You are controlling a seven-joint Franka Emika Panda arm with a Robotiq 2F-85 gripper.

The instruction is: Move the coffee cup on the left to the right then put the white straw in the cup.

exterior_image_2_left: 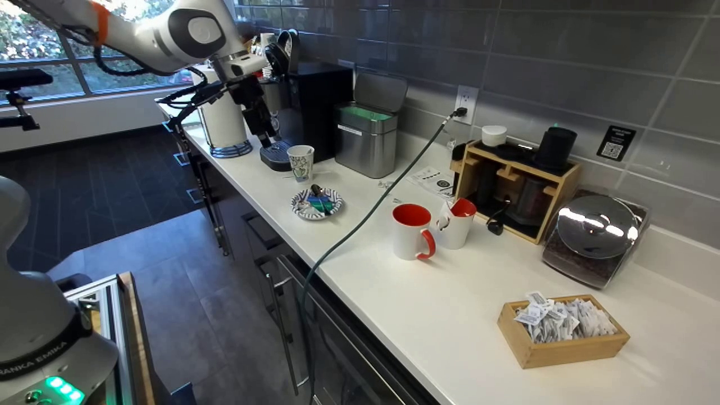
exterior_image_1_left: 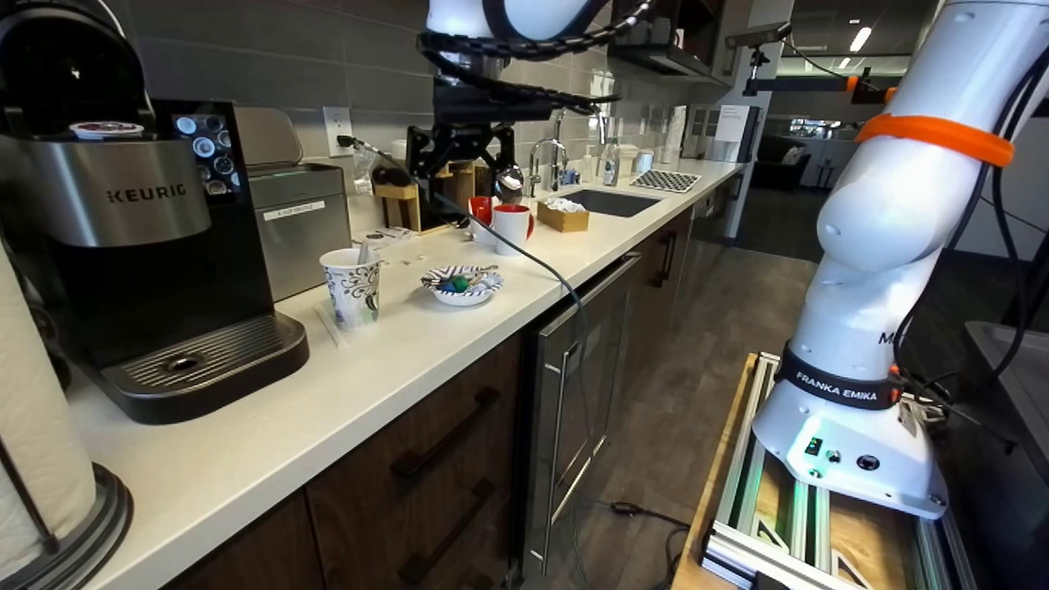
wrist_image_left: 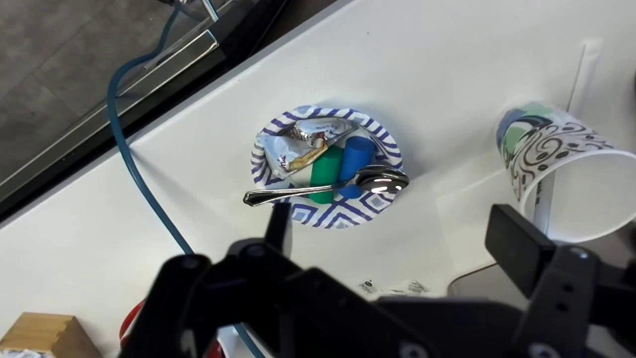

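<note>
Claw [wrist_image_left: 397,238] spread, nothing pinched, above the counter [exterior_image_2_left: 450,315]. Coffee cup [exterior_image_1_left: 351,295] stands upright on the counter between coffee machine [exterior_image_1_left: 156,205] and patterned dish [wrist_image_left: 338,219]; white straw [wrist_image_left: 584,77] lies just beside it, contact unclear. Pale strip [wrist_image_left: 544,204] seen inside the cup, identity unclear. Cup move judged the step in hand: claw should be centred, lowered to straddle the cup, closed lightly since the wall may crumple; dish should be cleared going right.

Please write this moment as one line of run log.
tool: open, empty | coffee cup: upright on counter, slim white stick inside | white straw-like strip: lying beside cup
</note>
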